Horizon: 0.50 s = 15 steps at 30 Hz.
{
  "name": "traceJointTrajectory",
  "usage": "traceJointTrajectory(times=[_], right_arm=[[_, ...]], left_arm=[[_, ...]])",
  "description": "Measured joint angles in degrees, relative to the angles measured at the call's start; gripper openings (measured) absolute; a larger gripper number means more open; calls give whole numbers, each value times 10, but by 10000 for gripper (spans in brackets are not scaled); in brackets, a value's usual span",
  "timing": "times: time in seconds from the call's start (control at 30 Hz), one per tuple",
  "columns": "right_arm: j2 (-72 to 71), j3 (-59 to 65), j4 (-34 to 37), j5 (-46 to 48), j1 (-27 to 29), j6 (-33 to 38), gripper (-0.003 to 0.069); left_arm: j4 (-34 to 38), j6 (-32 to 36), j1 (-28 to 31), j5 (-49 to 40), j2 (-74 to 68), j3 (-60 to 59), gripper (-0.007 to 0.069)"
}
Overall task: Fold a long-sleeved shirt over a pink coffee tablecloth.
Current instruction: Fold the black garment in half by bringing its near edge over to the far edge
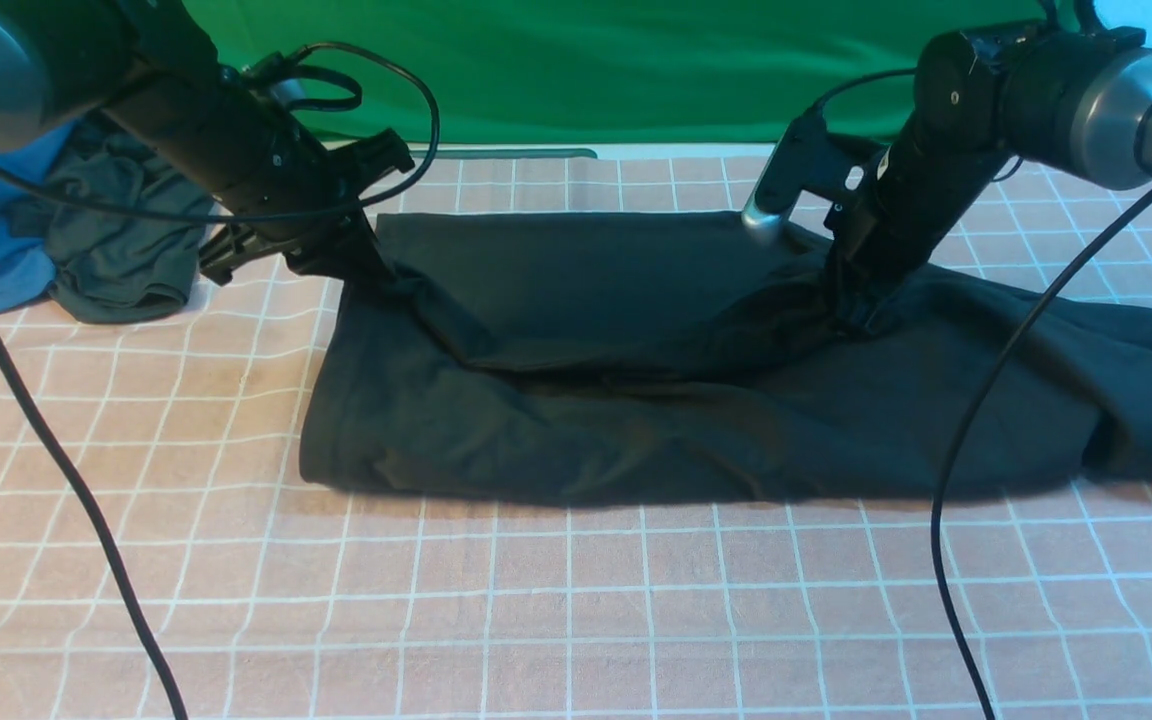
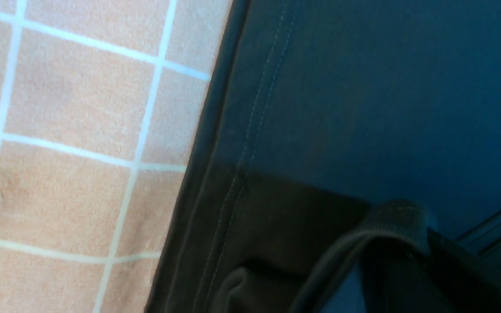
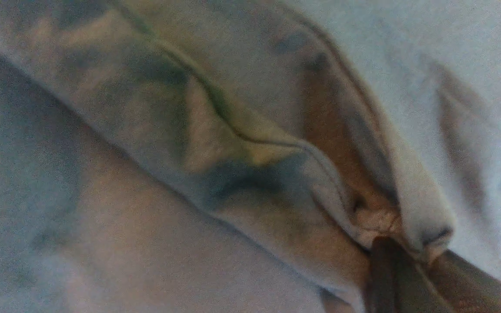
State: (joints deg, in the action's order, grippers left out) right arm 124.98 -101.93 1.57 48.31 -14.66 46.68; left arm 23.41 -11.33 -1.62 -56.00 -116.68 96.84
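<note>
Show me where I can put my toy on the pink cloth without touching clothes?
The widest bare patch is the near strip of the pink tablecloth, in front of the black shirt. A smaller one lies left of the shirt, nearer than the grey-green garment. The far left, around that garment, is crowded.

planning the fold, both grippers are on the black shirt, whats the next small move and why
Probably raise both grippers slightly, together. The left gripper is shut on the long-sleeved shirt at its far left corner, the right gripper on a bunch farther right, yet it lies on the pink coffee tablecloth.
</note>
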Motion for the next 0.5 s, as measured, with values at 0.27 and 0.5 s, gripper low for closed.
traceJointTrajectory(times=[0.27,0.5], right_arm=[[0,-13,-2,-70,3,-24,52],[0,-16,-2,-108,26,-71,52]], left_arm=[[-12,-36,0,48,0,15,29],[-56,-82,0,82,0,16,29]])
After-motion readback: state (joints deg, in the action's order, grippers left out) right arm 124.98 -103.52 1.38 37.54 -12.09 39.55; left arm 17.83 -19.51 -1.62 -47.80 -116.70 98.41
